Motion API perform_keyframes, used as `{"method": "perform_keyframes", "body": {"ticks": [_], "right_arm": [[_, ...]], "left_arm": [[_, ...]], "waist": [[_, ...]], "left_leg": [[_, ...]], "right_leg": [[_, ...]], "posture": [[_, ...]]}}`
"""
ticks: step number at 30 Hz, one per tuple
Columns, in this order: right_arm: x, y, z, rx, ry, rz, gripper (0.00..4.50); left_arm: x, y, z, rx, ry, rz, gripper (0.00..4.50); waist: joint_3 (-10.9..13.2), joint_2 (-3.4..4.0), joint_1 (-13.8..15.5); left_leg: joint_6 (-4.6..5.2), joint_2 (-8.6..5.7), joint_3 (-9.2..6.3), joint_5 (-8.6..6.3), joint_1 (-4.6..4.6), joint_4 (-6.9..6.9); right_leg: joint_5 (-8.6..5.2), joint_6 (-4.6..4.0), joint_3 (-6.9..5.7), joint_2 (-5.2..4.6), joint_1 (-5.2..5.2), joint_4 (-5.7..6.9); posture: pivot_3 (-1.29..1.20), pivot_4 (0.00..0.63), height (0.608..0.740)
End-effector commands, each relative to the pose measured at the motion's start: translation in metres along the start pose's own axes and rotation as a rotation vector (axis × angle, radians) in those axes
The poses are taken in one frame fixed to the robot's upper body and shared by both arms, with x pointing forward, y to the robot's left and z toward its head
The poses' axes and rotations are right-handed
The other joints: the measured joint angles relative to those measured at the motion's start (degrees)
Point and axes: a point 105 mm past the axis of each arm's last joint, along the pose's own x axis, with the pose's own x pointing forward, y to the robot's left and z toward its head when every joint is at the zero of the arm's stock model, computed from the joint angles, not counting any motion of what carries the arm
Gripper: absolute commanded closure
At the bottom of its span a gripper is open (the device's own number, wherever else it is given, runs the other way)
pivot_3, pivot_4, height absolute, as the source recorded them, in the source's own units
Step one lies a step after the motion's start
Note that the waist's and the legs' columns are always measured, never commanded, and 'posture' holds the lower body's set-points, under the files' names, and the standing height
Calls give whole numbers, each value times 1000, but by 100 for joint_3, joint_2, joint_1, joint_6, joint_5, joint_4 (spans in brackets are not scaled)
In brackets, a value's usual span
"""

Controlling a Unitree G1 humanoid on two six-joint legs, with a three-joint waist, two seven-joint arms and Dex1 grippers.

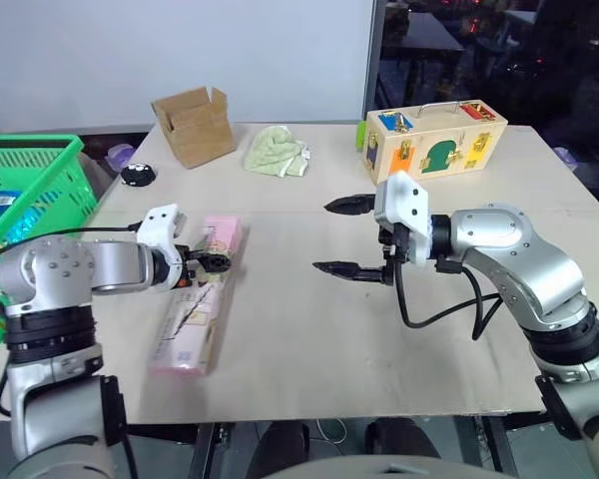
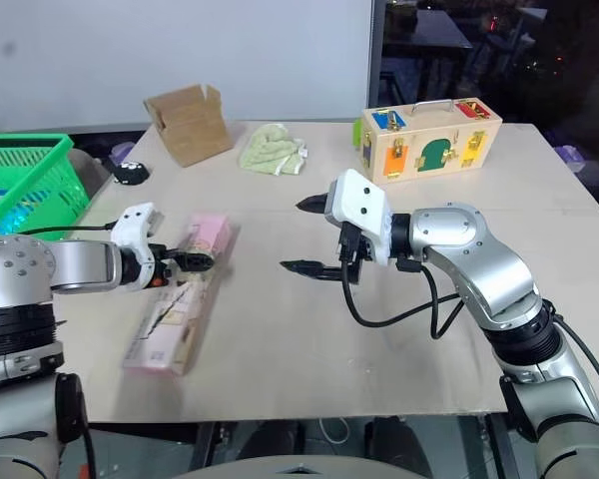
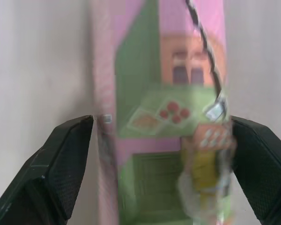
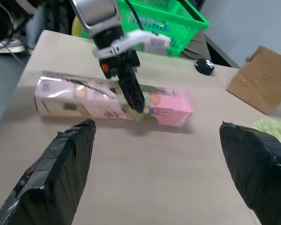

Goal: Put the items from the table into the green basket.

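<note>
A long flat pink carton (image 1: 193, 304) with printed pictures lies on the pale table (image 1: 309, 339), left of centre. My left gripper (image 1: 212, 261) points down over the carton's far half, open. In the left wrist view its two black fingers (image 3: 65, 159) stand on either side of the carton (image 3: 168, 108); I cannot tell if they touch it. My right gripper (image 1: 341, 237) hangs open and empty above the middle of the table, pointing left toward the carton (image 4: 112, 101). The green basket (image 1: 42, 165) stands off the table's left edge, with some goods inside.
At the back of the table sit a brown cardboard box (image 1: 193, 125), a crumpled pale green cloth (image 1: 277, 152) and a wooden lock-board box (image 1: 434, 140). A small black round thing (image 1: 137, 175) lies near the back left corner.
</note>
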Motion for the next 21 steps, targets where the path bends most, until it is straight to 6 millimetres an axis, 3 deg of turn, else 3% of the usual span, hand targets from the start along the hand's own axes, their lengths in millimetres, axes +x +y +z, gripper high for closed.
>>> {"method": "perform_keyframes", "body": {"ticks": [1, 6, 9, 12, 19, 21], "right_arm": [[-1, 1, 11, -54, -36, -14, 0], [-2, 2, 9, -59, -33, -12, 0], [-3, 3, 8, -56, -32, -10, 0], [-3, 3, 7, -57, -25, -8, 0], [1, 1, 10, -56, -33, -9, 0], [3, 1, 16, -38, -72, 5, 0]], "left_arm": [[6, 6, -13, 15, 58, 33, 93], [13, 10, -25, 37, 98, 69, 93], [13, 9, -28, 60, 84, 56, 852], [10, 9, -26, 82, 62, 38, 2029], [-11, 17, -10, 58, -77, -5, 2029], [-29, 24, 2, 62, -175, -7, 2029]], "waist": [[1, 1, -9], [2, 4, -19], [1, 9, -40], [-2, 25, -36], [0, 26, -36], [0, 25, -36]], "left_leg": [[0, 0, 0, 0, 0, 0], [0, -1, 1, 0, 2, 1], [0, 0, 4, 0, 7, 1], [0, 1, 5, 0, 7, 1], [0, 1, 6, 0, 5, 0], [0, 3, 4, 0, 2, 0]], "right_leg": [[0, 0, 0, 0, 0, 0], [0, 1, 1, 0, 1, -1], [-1, 1, 3, 1, 2, -1], [-1, 1, 4, 1, 2, 0], [-2, 2, 4, 1, 1, -2], [-2, 2, 3, 2, -1, -2]], "posture": [[21, 8, 740], [19, 9, 740], [22, 10, 740], [30, 9, 740], [65, 0, 740], [97, 0, 740]]}}
